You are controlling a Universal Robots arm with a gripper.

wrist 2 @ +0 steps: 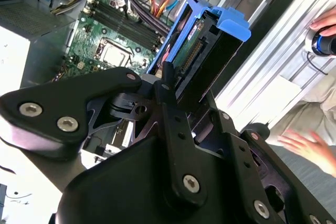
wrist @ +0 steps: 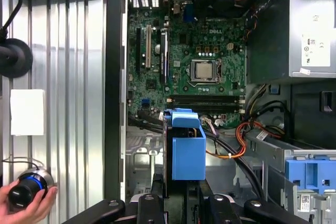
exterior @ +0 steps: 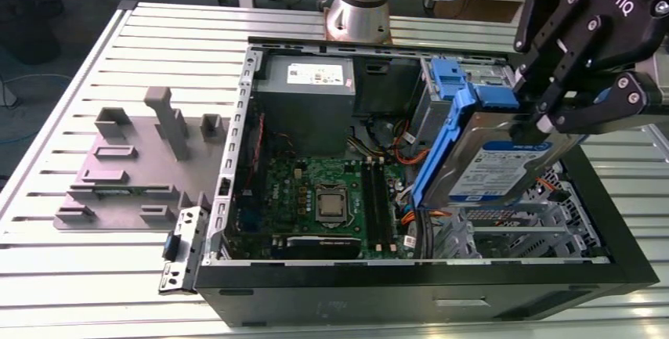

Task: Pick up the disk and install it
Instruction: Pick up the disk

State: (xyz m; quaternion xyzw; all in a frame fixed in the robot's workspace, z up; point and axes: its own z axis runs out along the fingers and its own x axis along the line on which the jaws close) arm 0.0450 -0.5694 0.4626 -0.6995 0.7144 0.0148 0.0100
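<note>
The disk [exterior: 500, 163] hangs tilted in the air over the metal drive cage [exterior: 522, 225] at the exterior view's right side of the open computer case [exterior: 418, 276], its label facing the near side and its lower end low inside the case but apparently not seated. The pincer [exterior: 552, 120] is clamped on the disk's upper end, gripping across the flat faces, which likely leaves the blue carrier edges and the connector end free to slide into the bay. In the second wrist view the disk [wrist 2: 207, 40] points away from the pincer [wrist 2: 178, 93], connector strip showing, above the motherboard [wrist 2: 110, 51]. Left of the disk in the exterior view lie the motherboard [exterior: 313, 190] and orange cables [exterior: 403, 151]; farther back stand a grey power supply [exterior: 305, 92] and a tall blue clip [exterior: 450, 77]. A grey fixture [exterior: 136, 159] sits on the worktop [exterior: 105, 261] outside the case. The pincer's body hides the contact points, and the disk's lower end is hard to make out against the cage. A hand [wrist: 23, 205] on a knob is cut off at the frame's edge.
</note>
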